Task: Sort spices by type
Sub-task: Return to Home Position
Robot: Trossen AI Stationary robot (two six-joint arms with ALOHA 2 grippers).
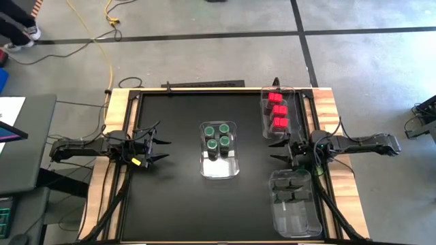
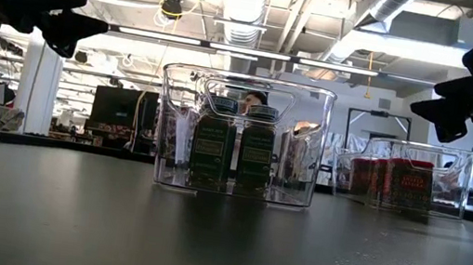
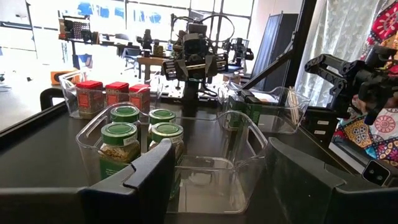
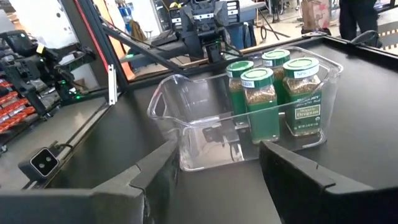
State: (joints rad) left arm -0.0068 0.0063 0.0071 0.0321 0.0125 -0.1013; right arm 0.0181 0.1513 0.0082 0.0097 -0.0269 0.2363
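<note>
Black table (image 1: 170,204), clear bin (image 1: 221,169) between left claw (image 1: 165,150), right claw (image 1: 274,150)

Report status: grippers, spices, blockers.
Left gripper open, empty, left edge. Right gripper open, empty, right edge. Green-topped jars, red boxes, dark cans in separate bins. No obstruction seen.
</note>
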